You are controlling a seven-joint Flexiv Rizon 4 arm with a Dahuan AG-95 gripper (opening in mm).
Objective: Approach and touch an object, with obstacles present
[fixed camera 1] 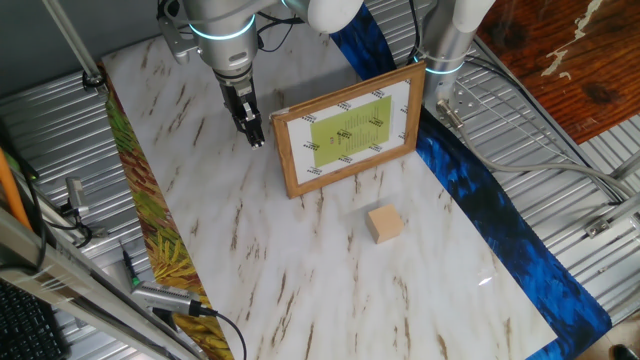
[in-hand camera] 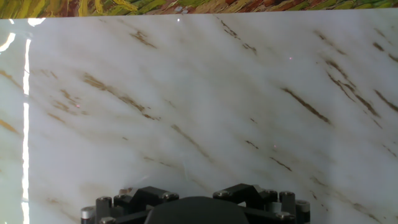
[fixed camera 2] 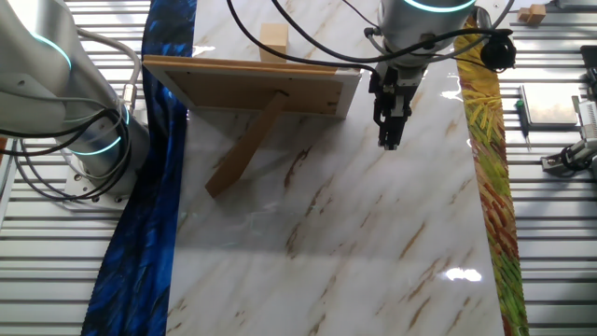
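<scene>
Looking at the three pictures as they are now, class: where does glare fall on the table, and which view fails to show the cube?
One fixed view: a small glare streak on the table, and the cube is sharp. The other fixed view: a bright spot near the bottom edge, and the frame hides only the cube's lower edge. Hand view: white glare streaks down the left side, and no cube shows.

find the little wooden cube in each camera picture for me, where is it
One fixed view: the wooden cube sits right of centre on the marble table, in front of the framed picture.
The other fixed view: most of it shows at the upper edge, behind the picture's back.
Hand view: not in it, only marble.
Shared landmark: the framed picture, in both fixed views; the gripper hangs beside its end.
</scene>
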